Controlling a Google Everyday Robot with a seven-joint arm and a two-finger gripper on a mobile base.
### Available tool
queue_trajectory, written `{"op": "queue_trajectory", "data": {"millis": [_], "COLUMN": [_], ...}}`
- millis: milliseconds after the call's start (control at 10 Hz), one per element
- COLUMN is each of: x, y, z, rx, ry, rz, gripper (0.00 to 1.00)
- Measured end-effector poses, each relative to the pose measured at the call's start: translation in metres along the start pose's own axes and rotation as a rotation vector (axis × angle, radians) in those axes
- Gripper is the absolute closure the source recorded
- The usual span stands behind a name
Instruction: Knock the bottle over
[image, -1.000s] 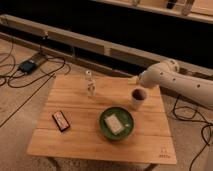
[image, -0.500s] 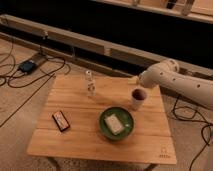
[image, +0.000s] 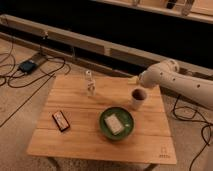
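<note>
The bottle (image: 89, 83) is small, slim and clear with a pale cap. It stands upright near the far edge of the wooden table (image: 75, 102), left of centre. My white arm reaches in from the right, and my gripper (image: 134, 79) is at its end, over the table's far edge. The gripper is well to the right of the bottle, apart from it, and just above and behind the cup.
A whitish cup (image: 138, 98) with a dark inside stands at the table's right. A green bowl (image: 116, 124) holding a pale block sits front centre. A small dark packet (image: 61, 120) lies front left. Cables and a dark box (image: 27, 65) lie on the floor at left.
</note>
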Motion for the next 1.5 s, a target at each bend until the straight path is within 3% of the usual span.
{"op": "queue_trajectory", "data": {"millis": [500, 800, 1100, 1500], "x": [0.0, -0.017, -0.041, -0.056], "y": [0.0, 0.032, 0.077, 0.13], "z": [0.0, -0.008, -0.013, 0.012], "rx": [0.001, -0.026, -0.086, -0.203], "ry": [0.006, 0.034, 0.065, 0.112], "rz": [-0.002, -0.071, -0.171, -0.295], "gripper": [0.2, 0.2, 0.2, 0.2]}}
